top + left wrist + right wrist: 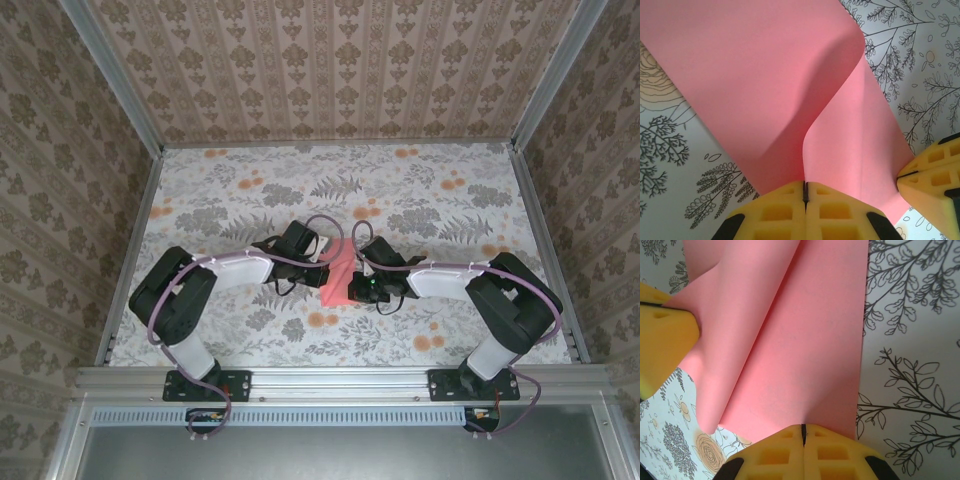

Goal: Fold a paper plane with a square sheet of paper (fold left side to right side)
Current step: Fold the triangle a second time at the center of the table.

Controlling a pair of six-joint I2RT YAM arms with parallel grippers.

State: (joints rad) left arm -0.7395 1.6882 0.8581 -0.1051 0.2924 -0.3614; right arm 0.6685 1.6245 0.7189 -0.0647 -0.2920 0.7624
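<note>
The square sheet of paper [336, 276] is salmon pink and lies at the middle of the table between both arms. One side of the sheet [765, 75] is lifted and curls over the flat part [805, 350]. It is a half-turned sheet, not a paper plane. My left gripper [805, 184] is shut, and the raised flap's edge runs into its seam. Its yellow fingers [665, 340] pinch the sheet at the left of the right wrist view. My right gripper [803, 426] is shut, tips down on the flat layer near its edge. Its fingers [935, 175] show at the sheet's right edge.
A floral tablecloth [300, 180] covers the table. Patterned walls [60, 150] stand on three sides, with metal posts at the corners. An aluminium rail [340, 380] runs along the near edge, carrying both arm bases.
</note>
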